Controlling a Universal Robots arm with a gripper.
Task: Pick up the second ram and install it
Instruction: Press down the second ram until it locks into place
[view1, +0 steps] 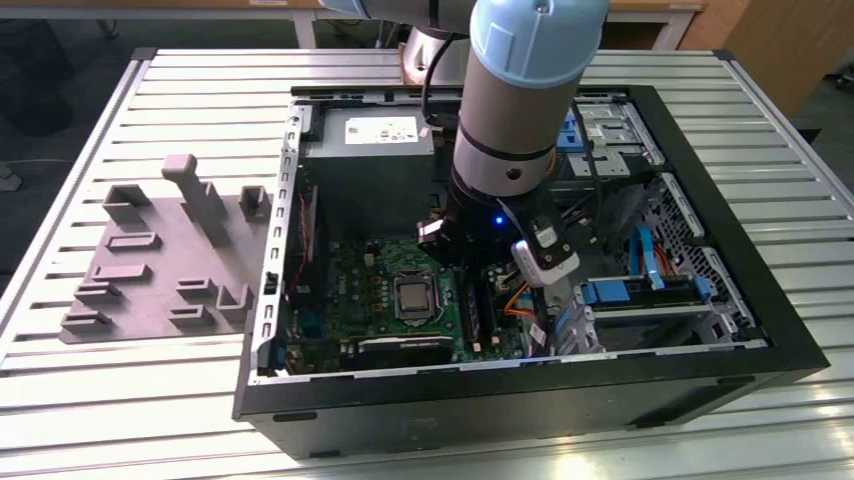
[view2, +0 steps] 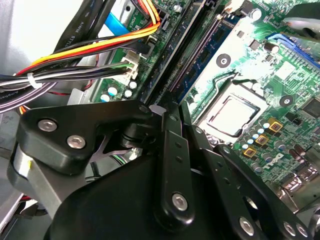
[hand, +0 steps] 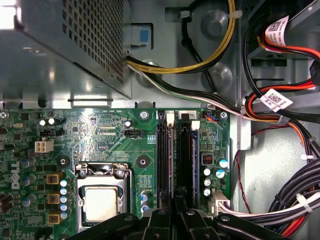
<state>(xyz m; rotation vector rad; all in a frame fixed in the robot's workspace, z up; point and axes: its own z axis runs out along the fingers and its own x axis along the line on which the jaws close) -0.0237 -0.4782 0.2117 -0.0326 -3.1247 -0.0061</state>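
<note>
One Universal Robots arm (view1: 514, 90) reaches down into an open computer case (view1: 747, 330) that lies on its side on a slatted metal table (view1: 107, 400). To the exterior view's left of the case, well apart from the arm, a grey parts fixture (view1: 147, 270) with upright holders sits on the table.

Inside the case, the green motherboard (view1: 360, 290) lies on the near side, with the grey power supply (view1: 367, 160) beyond it on the far side. The CPU socket (view1: 415, 297) is near the middle of the board. The arm's wrist hangs just to the exterior view's right of that socket, low over the board.

In the first wrist view the gripper (hand: 175, 215) sits directly over the near end of the black memory slots (hand: 187, 160), which run side by side between the socket and a bundle of black, red and orange cables (hand: 295, 195). The gripper is almost closed.

In the second wrist view a dark blue-green ram stick (view2: 202, 62) stands on edge in the slot bank, just beside the socket's metal frame – its near end passes under the gripper's body. Whether the gripper touches it cannot be made out.
</note>
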